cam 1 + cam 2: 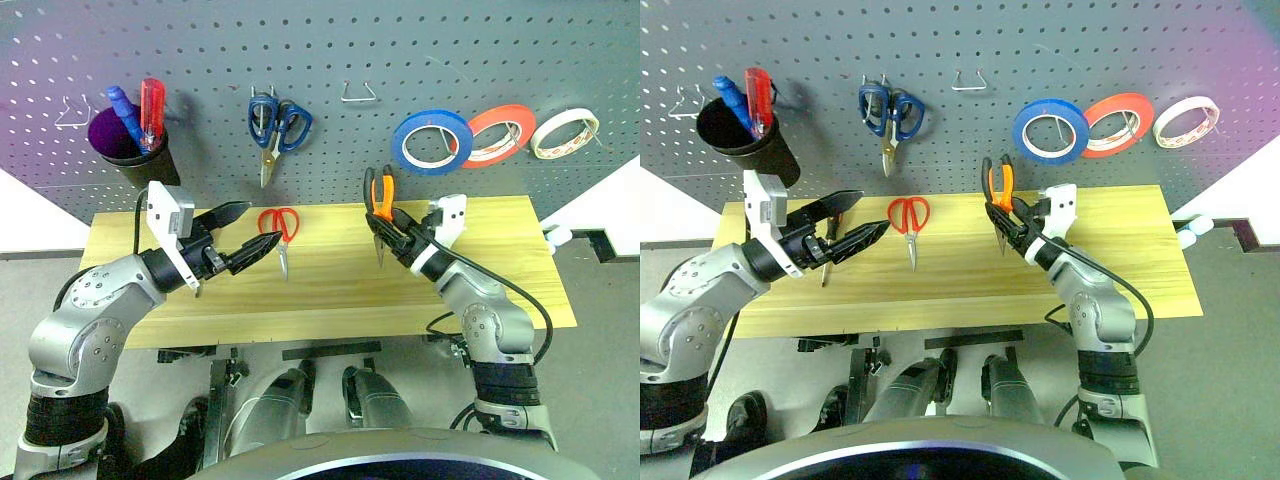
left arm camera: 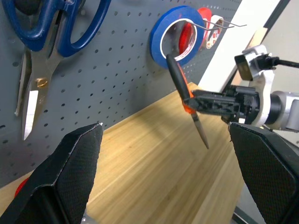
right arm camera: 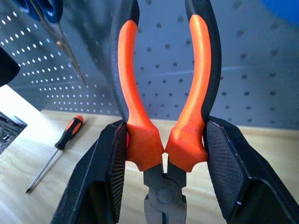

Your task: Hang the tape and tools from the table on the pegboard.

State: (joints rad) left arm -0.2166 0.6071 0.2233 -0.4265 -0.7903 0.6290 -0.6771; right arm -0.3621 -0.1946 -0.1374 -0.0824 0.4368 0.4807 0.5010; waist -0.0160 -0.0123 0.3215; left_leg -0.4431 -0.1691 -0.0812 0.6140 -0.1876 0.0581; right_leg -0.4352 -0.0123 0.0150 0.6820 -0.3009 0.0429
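- The right gripper (image 1: pixel 392 225) is clamped on the pliers (image 1: pixel 380 205), its two black fingers (image 3: pixel 103 177) pressing the lower ends of the orange-and-black handles from both sides.
- The pliers are lifted off the table (image 1: pixel 330 290), handles up toward the pegboard (image 1: pixel 330 60), nose pointing down.
- The pliers hang in front of the board's lower edge, below an empty hook (image 1: pixel 358 93) and to the left of the blue roll (image 1: pixel 431 141).
- The left gripper (image 1: pixel 245 235) hovers over the left part of the table with its jaws wide apart and nothing between them.
- Red scissors (image 1: pixel 281 232) lie flat on the table just beside the left fingertips, blades toward the near edge.
- A small screwdriver (image 3: pixel 55 153) with an orange-and-black handle lies on the table on the left, under the left gripper.
- The cream tape (image 1: pixel 563 133) already hangs on the board at the far right, past the red-orange roll (image 1: pixel 499 135).
- Blue scissors (image 1: pixel 276 128) hang on the board above the red scissors.
- A black cup (image 1: pixel 130 150) at the board's left holds a blue and a red screwdriver.
- Another empty hook (image 1: pixel 72 112) sits left of the cup.
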